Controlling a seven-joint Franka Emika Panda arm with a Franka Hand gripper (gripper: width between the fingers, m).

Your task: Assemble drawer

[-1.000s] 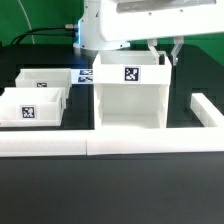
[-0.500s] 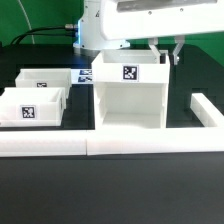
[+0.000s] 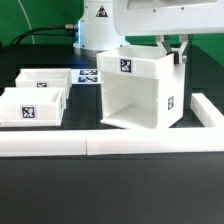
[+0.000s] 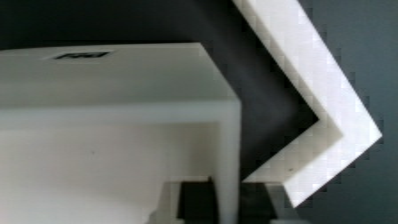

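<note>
The shell (image 3: 135, 85) is a tall box of smooth white plastic with thin flat walls, square edges and an open front that shows a bare hollow inside. It stands at the middle of the matt black desk (image 3: 110, 190), turned at an angle so that one lower corner points toward the long bar (image 3: 60, 143). Whether it rests on the desk or is lifted off it cannot be told. It carries a black-and-white square tag on its upper front edge and another on the side facing the exterior view's right.

The jaws are clenched on the top edge of the shell's right side wall, one on each side of the thin plastic; the wrist view shows the same wall edge running down between them.

The long bar, low and blocky, lies across the front. A short bar (image 3: 207, 108) lies on the exterior view's right, near the shell but apart from it. Two shallow rectangular trays sit on the exterior view's left, the near tray (image 3: 30, 108) in front of the far tray (image 3: 45, 78). The marker board (image 3: 88, 76) lies flat behind them, partly hidden by the shell
</note>
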